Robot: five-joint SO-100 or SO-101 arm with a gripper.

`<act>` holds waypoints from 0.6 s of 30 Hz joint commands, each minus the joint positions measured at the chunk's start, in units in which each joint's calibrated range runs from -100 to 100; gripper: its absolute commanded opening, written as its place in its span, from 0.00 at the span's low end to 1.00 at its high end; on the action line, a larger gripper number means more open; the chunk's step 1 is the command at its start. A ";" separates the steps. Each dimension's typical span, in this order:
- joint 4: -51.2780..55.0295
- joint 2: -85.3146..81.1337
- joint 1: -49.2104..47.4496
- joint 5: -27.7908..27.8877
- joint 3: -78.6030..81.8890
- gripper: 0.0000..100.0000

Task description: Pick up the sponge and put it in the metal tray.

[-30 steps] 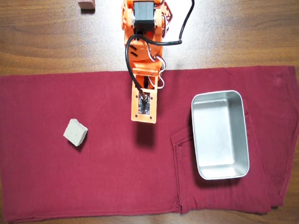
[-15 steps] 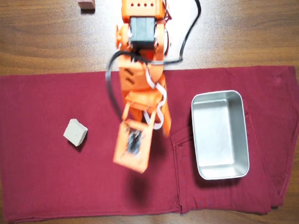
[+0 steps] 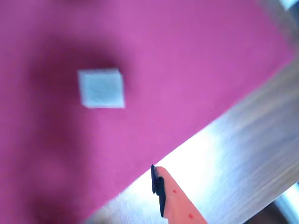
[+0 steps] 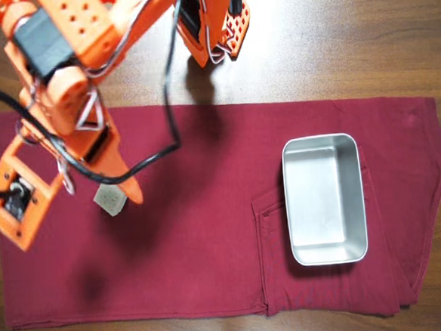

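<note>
1. In the overhead view, the orange gripper (image 4: 120, 189) hung over the left of the dark red cloth (image 4: 204, 250); whether its jaws were apart could not be told.
2. The sponge (image 4: 109, 201) lay on the cloth, partly under one fingertip.
3. The metal tray (image 4: 325, 199) sat well right, empty.
4. No writing was legible.

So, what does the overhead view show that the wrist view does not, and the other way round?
Only the overhead view shows the metal tray, empty, on the right part of the red cloth, and the orange arm reaching over the left part, covering part of the sponge. Only the wrist view shows the whole top face of the sponge, blurred, and one orange finger with a dark pad. Both show the sponge, the cloth and the wooden table.
</note>
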 commanded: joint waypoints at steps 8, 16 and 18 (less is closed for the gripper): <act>-12.17 16.34 -1.71 -1.61 -2.24 0.48; -14.93 22.64 -2.29 -2.39 -1.97 0.46; -17.42 25.22 -2.00 -2.30 -1.97 0.45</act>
